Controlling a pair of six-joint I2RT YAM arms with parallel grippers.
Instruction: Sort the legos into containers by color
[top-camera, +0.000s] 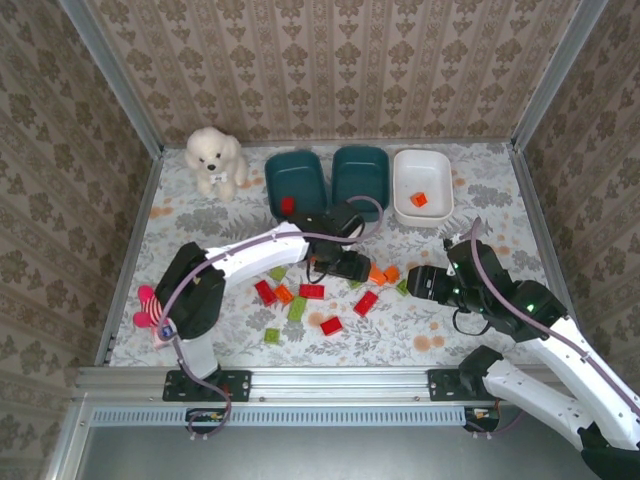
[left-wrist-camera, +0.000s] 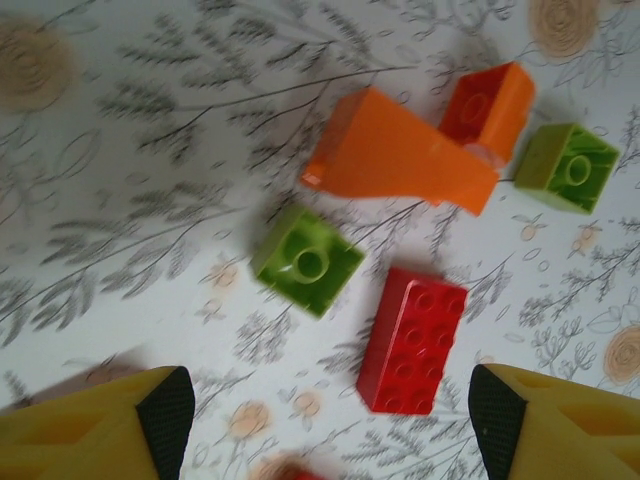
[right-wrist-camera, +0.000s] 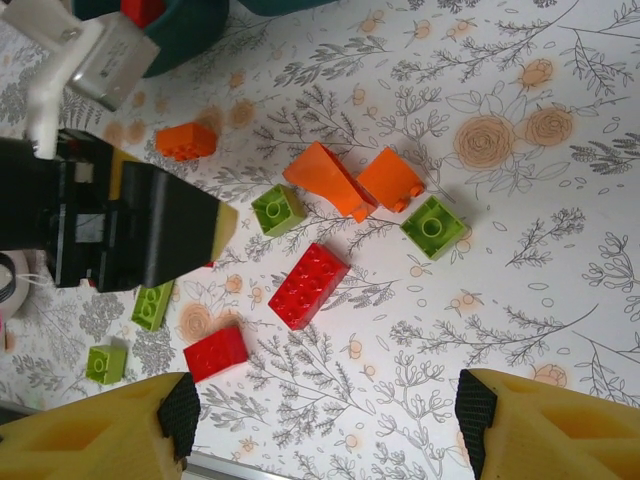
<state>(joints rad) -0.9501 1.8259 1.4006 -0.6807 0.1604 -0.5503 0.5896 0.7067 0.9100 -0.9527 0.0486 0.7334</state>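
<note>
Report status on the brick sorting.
Left gripper open over red brick. Right gripper open, empty. Left teal tub holds one red piece, white tub one orange piece; rest loose. Plush dog left of tubs, apart.

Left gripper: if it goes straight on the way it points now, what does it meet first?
Likely the red rectangular eight-stud plastic brick, lying within the open span of the left gripper, right of centre; if it misses, the floral tablecloth beside it. Depth is unclear.
</note>
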